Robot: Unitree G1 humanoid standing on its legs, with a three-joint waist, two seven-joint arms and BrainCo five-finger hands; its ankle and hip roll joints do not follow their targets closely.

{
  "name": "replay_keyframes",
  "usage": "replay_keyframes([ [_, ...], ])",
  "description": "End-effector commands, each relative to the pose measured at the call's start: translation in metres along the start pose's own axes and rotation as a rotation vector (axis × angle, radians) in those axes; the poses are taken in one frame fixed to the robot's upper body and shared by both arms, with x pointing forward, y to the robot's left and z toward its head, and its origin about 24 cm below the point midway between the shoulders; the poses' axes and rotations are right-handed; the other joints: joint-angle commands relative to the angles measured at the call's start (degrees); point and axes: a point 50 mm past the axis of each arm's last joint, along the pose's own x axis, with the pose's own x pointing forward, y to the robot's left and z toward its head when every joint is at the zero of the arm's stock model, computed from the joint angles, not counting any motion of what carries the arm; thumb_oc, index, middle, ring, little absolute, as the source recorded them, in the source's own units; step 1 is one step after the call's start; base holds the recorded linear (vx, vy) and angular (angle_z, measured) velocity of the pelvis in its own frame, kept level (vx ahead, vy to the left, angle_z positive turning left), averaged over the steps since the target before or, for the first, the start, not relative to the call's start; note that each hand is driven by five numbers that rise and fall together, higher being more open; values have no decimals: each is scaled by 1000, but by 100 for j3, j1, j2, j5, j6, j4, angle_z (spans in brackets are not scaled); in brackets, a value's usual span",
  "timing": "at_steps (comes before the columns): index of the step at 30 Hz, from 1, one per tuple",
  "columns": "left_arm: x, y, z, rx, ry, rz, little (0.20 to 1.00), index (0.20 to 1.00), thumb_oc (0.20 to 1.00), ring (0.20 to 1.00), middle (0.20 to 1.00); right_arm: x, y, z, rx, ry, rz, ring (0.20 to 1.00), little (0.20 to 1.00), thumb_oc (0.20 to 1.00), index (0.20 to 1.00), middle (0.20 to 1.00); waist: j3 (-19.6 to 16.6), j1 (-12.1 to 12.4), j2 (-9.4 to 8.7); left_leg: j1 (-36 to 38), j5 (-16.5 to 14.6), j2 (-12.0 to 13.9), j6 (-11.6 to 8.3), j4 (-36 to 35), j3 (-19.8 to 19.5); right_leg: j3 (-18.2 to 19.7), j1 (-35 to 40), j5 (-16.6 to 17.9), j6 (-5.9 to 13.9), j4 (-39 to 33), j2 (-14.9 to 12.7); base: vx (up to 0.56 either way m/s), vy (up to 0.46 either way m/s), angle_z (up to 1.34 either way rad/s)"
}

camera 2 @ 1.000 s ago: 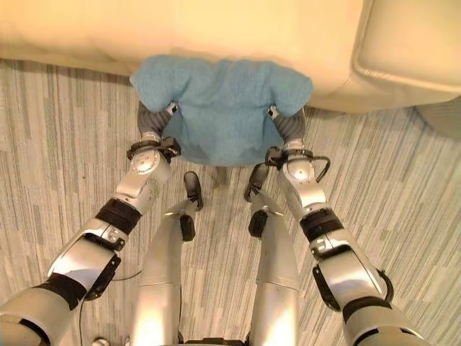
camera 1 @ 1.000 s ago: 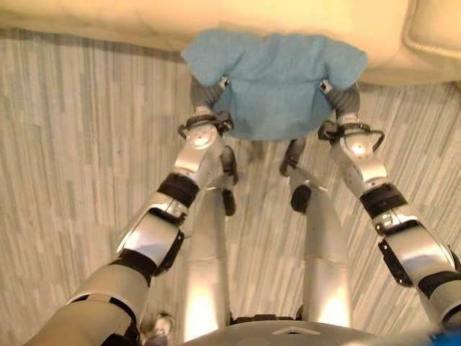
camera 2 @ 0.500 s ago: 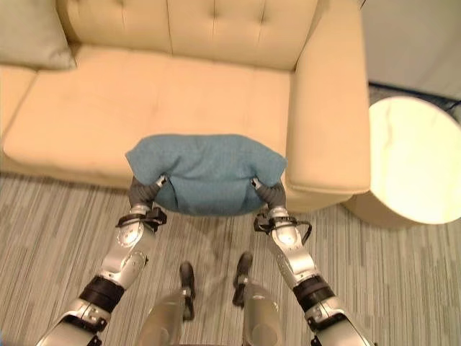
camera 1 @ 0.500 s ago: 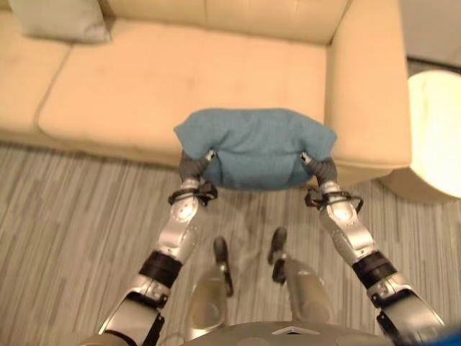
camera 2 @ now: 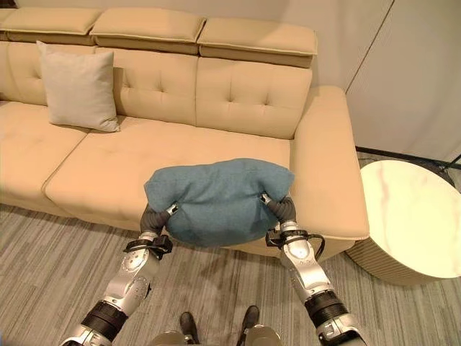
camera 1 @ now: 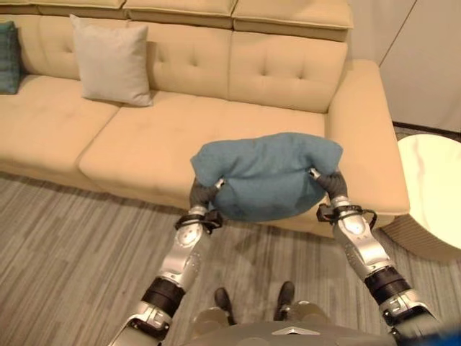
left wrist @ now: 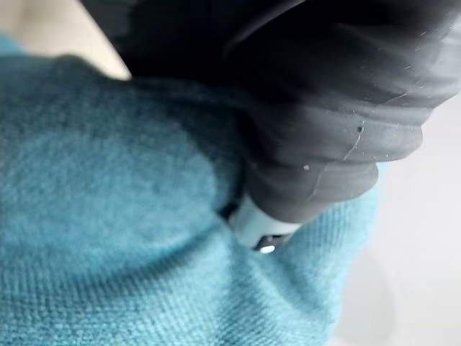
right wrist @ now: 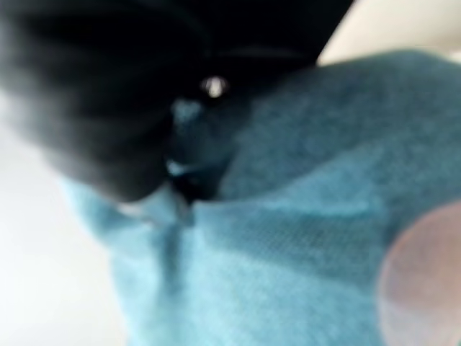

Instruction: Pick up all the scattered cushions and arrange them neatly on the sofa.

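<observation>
**Blue cushion lifted clear of the floor and brought up to the sofa**

At the far left end of the sofa (camera 1: 144, 144) a dark teal cushion (camera 1: 7, 47) peeks in against the backrest, and beside it a pale grey cushion (camera 2: 78, 86) leans upright against the tufted back. Both look settled already.

Coming right, the left robot hand (camera 2: 153, 217) is buried in the left side of the blue cushion (camera 2: 216, 202). The fabric folds over the fingers, so I cannot tell whether they are curled or flat against it. The right robot hand (camera 2: 279, 210) is sunk into the opposite side the same way, and its fingers are just as hidden. Between them the blue cushion hangs in the air, squeezed and bulging, over the front edge of the right-hand seat, near the armrest.

A second ago the cushion was held low, with floor under most of it and only the sofa's front edge in sight. Now it rides above seat height, and the whole backrest has come into sight as the head has tipped up. I'd judge the pickup done and the placing about to start; the right-hand seat lies bare for it.

Furthest right, a round pale side table (camera 2: 414, 220) stands off the sofa's right corner.
</observation>
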Motion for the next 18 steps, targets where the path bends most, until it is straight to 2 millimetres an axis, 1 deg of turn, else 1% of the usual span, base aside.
replay_keyframes([
  [1,4,-31,23,-37,-132,-188,200,200,200,200,200,7,41,41,74,-210,172,200,200,200,200,200,-412,119,-319,-24,464,-157,-204,-52,69,133,294,-225,562,138,74,189,137,0],
  [2,3,-28,23,-32,-127,-180,200,200,200,200,200,9,45,40,74,-204,184,200,200,200,200,200,-430,180,-364,68,397,-200,-153,-70,105,136,346,-266,608,269,21,97,86,6],
  [3,3,-28,23,-31,-127,-180,200,200,200,200,200,9,45,40,75,-204,184,200,200,200,200,200,-426,182,-366,72,395,-201,-152,-70,108,138,346,-270,609,275,18,149,146,4],
  [4,3,-26,22,-32,-122,-176,200,200,200,200,200,9,47,40,65,-204,189,200,200,200,200,200,-433,214,-368,164,314,-262,-81,-101,84,120,347,-301,641,421,-47,90,143,7],
  [6,2,-26,24,-31,-126,-175,200,200,200,200,200,11,50,43,60,-212,199,200,200,200,200,200,-399,246,-330,305,203,-357,50,-164,34,189,261,-323,688,960,-204,112,211,9],
  [7,2,-26,25,-26,-130,-176,200,200,200,200,200,11,52,43,53,-209,207,200,200,200,200,200,-369,248,-317,372,154,-391,104,-195,14,238,174,-269,740,1267,-303,97,221,18],
  [8,3,-25,25,-17,-132,-174,200,200,200,200,200,12,53,43,48,-212,213,200,200,200,200,200,-336,249,-321,437,77,-465,196,-216,-22,318,36,-112,843,1647,-465,128,284,19],
  [9,4,-24,27,-9,-139,-173,200,200,200,200,200,13,57,46,42,-218,220,200,200,200,200,200,-247,201,-289,555,-8,-517,336,-233,-99,524,-254,191,938,2336,-622,93,212,20],
  [10,4,-24,28,-8,-139,-173,200,200,200,200,200,13,57,46,42,-219,220,200,200,200,200,200,-248,205,-294,554,-9,-524,340,-235,-93,534,-267,183,941,2355,-632,126,198,23],
  [11,5,-25,28,10,-140,-175,200,200,200,200,200,14,59,47,42,-220,223,200,200,200,200,200,-196,125,-269,640,-80,-539,390,-266,-265,913,-621,105,890,2645,-434,65,73,23],
  [12,5,-25,28,10,-140,-175,200,200,200,200,200,14,59,47,42,-220,223,200,200,200,200,200,-198,129,-272,638,-82,-543,391,-266,-260,919,-630,100,891,2655,-438,118,98,18],
  [13,6,-26,28,10,-143,-179,200,200,200,200,200,15,57,46,40,-215,217,200,200,200,200,200,-187,62,-261,687,-86,-567,381,-336,-363,1118,-832,-15,824,2469,-253,91,29,23],
  [15,7,-26,29,16,-145,-184,200,200,200,200,200,15,55,45,40,-214,211,200,200,200,200,200,-197,8,-253,700,-64,-597,350,-424,-490,1200,-1036,24,754,2024,-133,155,10,34],
  [16,9,-28,28,23,-137,-195,200,200,200,200,200,15,50,45,51,-212,193,200,200,200,200,200,-170,-97,-321,736,-78,-696,319,-493,-666,1352,-1276,169,744,1443,2,203,-23,35],
  [17,10,-29,28,24,-135,-199,200,200,200,200,200,15,48,45,54,-211,188,200,200,200,200,200,-157,-147,-361,765,-96,-739,303,-514,-738,1395,-1339,273,766,1139,56,164,-26,51],
  [18,10,-29,28,24,-136,-200,200,200,200,200,200,15,48,45,54,-211,188,200,200,200,200,200,-151,-157,-351,772,-100,-729,300,-515,-751,1379,-1314,283,767,1112,66,132,-27,61],
])
